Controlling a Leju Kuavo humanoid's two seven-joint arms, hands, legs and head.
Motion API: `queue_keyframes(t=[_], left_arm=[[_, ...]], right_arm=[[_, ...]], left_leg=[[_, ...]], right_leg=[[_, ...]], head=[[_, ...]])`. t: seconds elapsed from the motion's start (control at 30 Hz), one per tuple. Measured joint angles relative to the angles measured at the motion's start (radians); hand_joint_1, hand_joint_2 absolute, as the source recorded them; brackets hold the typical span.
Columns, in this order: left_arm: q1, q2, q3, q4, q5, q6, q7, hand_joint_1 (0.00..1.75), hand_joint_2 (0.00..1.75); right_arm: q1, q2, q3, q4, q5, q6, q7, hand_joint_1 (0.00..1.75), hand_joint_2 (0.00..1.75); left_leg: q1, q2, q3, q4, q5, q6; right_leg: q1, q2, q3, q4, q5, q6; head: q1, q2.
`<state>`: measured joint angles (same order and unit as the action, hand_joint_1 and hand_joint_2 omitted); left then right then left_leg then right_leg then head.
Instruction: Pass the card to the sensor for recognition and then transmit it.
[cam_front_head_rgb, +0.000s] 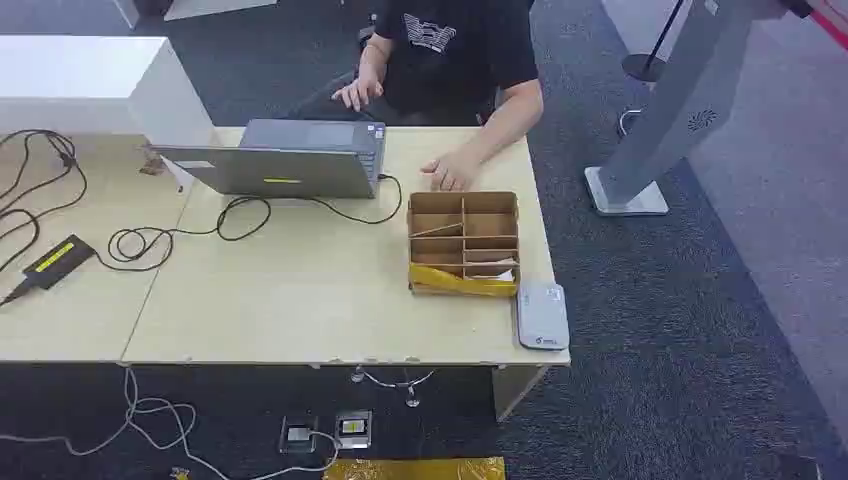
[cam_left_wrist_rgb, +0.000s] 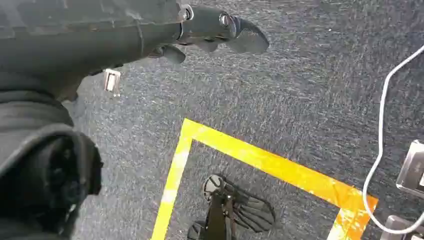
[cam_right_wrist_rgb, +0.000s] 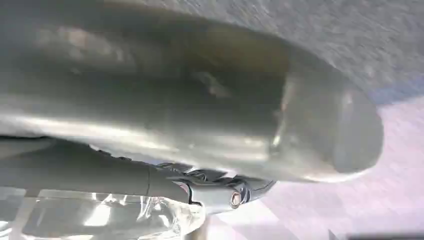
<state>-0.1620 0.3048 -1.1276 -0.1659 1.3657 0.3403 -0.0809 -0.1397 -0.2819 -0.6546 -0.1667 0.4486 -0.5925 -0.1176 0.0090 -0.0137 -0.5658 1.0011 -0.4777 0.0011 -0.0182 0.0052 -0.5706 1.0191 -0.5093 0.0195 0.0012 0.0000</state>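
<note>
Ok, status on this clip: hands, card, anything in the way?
Left hand hanging over carpet, holding nothing. Right hand: state unclear. Card not identifiable; divided box beside sensor. Person's hand behind box.

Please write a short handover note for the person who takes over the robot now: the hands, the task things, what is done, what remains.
Left hand: hangs over the carpet, holds nothing, fingers apart. Right hand: too close and blurred to judge.
Cardboard divider box stands on the table's right part; the grey sensor lies just beside it at the corner. No card can be made out.
Done: nothing visible. Left: pick a card, present it to the sensor, pass it on.
</note>
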Motion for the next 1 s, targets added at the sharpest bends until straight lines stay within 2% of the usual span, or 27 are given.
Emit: queue_keyframes(t=[0.1, 0.2, 0.37, 0.43, 0.47, 0.5, 0.6, 0.7, 0.8, 0.83, 0.87, 0.9, 0.93, 1.0], left_arm=[[0.000, -0.002, 0.000, 0.000, 0.021, 0.003, 0.029, 0.00, 0.00], [0.000, -0.005, 0.000, 0.000, 0.031, 0.005, 0.067, 0.00, 0.00], [0.000, -0.011, 0.000, 0.000, 0.018, 0.005, 0.098, 0.00, 0.00], [0.000, -0.010, -0.001, 0.000, 0.012, 0.004, 0.104, 0.00, 0.00], [0.000, -0.010, -0.001, 0.000, 0.009, 0.004, 0.106, 0.00, 0.00], [0.000, -0.010, -0.001, 0.000, 0.009, 0.005, 0.112, 0.00, 0.00], [-0.002, -0.011, -0.001, 0.000, 0.009, 0.007, 0.132, 0.00, 0.00], [-0.002, -0.012, -0.002, 0.000, 0.005, 0.010, 0.156, 0.00, 0.00], [-0.007, -0.010, -0.002, 0.000, 0.003, 0.003, 0.170, 0.00, 0.00], [-0.008, -0.008, -0.004, 0.000, 0.003, -0.003, 0.171, 0.00, 0.00], [-0.009, -0.006, -0.005, 0.000, 0.003, -0.010, 0.171, 0.00, 0.00], [-0.008, -0.005, -0.005, 0.000, 0.003, -0.016, 0.171, 0.00, 0.00], [-0.007, -0.005, -0.005, 0.000, 0.003, -0.016, 0.171, 0.00, 0.00], [-0.007, -0.005, -0.006, 0.000, 0.006, -0.013, 0.171, 0.00, 0.00]], right_arm=[[-0.003, -0.013, -0.005, -0.001, -0.047, -0.008, -0.053, 0.00, 0.00], [-0.008, -0.024, -0.033, -0.002, -0.091, -0.003, -0.161, 0.00, 0.00], [-0.020, -0.044, -0.050, -0.008, -0.115, -0.079, -0.342, 0.00, 0.00], [-0.032, -0.059, -0.062, -0.022, -0.156, -0.054, -0.431, 0.00, 0.00], [-0.041, -0.068, -0.068, -0.032, -0.167, -0.037, -0.456, 0.00, 0.00], [-0.058, -0.080, -0.074, -0.048, -0.172, -0.023, -0.451, 0.00, 0.00], [-0.110, -0.108, -0.072, -0.124, -0.174, -0.002, -0.360, 0.00, 0.00], [-0.173, -0.139, -0.032, -0.246, -0.193, 0.000, -0.180, 0.00, 0.00], [-0.242, -0.210, 0.083, -0.437, -0.274, -0.001, 0.053, 0.00, 0.00], [-0.251, -0.239, 0.125, -0.522, -0.276, -0.002, 0.148, 0.00, 0.00], [-0.252, -0.272, 0.167, -0.575, -0.272, -0.004, 0.212, 0.00, 0.00], [-0.252, -0.295, 0.201, -0.731, -0.249, 0.000, 0.347, 0.00, 0.00], [-0.258, -0.313, 0.232, -0.830, -0.226, 0.014, 0.477, 0.00, 0.00], [-0.272, -0.333, 0.298, -1.027, -0.176, 0.050, 0.622, 0.00, 0.00]], left_leg=[[0.000, 0.000, 0.000, 0.000, 0.000, 0.000], [0.000, 0.000, 0.000, 0.000, 0.000, 0.000], [0.000, 0.000, 0.000, 0.000, 0.000, 0.000], [0.000, 0.000, 0.000, 0.000, 0.000, 0.000], [-0.001, 0.000, 0.000, 0.000, 0.000, 0.000], [-0.001, 0.001, 0.000, 0.000, 0.000, 0.000], [-0.002, 0.001, -0.001, 0.000, 0.001, 0.001], [-0.003, 0.000, 0.001, 0.001, 0.002, 0.003], [-0.009, 0.000, -0.001, 0.001, 0.004, 0.006], [-0.010, -0.001, -0.001, 0.001, 0.005, 0.006], [-0.010, -0.003, -0.001, 0.001, 0.005, 0.007], [-0.010, -0.005, -0.002, 0.000, 0.006, 0.006], [-0.010, -0.004, -0.002, 0.000, 0.006, 0.006], [-0.010, -0.004, -0.002, 0.000, 0.006, 0.006]], right_leg=[[0.000, 0.000, 0.000, 0.000, 0.000, 0.000], [0.000, 0.000, 0.000, 0.000, 0.000, 0.000], [0.000, 0.000, 0.000, 0.000, 0.000, 0.000], [0.000, 0.000, 0.000, 0.000, 0.000, 0.000], [-0.001, 0.000, 0.001, 0.000, 0.001, 0.000], [-0.001, 0.000, 0.001, 0.000, 0.001, 0.000], [-0.002, 0.002, 0.003, 0.001, 0.002, 0.002], [-0.004, 0.001, 0.002, 0.001, 0.003, 0.003], [-0.010, 0.000, -0.001, 0.003, 0.004, 0.004], [-0.010, -0.002, -0.001, 0.003, 0.004, 0.005], [-0.010, -0.004, 0.000, 0.003, 0.004, 0.005], [-0.010, -0.005, 0.000, 0.004, 0.004, 0.005], [-0.009, -0.005, 0.001, 0.004, 0.004, 0.005], [-0.010, -0.004, 0.001, 0.005, 0.004, 0.005]], head=[[0.000, 0.000], [-0.001, 0.000], [0.000, 0.000], [0.000, 0.000], [-0.001, 0.000], [0.000, 0.000], [0.000, 0.000], [-0.001, 0.000], [-0.002, 0.000], [0.000, 0.000], [0.000, 0.000], [0.000, 0.000], [-0.001, 0.000], [-0.002, 0.000]])
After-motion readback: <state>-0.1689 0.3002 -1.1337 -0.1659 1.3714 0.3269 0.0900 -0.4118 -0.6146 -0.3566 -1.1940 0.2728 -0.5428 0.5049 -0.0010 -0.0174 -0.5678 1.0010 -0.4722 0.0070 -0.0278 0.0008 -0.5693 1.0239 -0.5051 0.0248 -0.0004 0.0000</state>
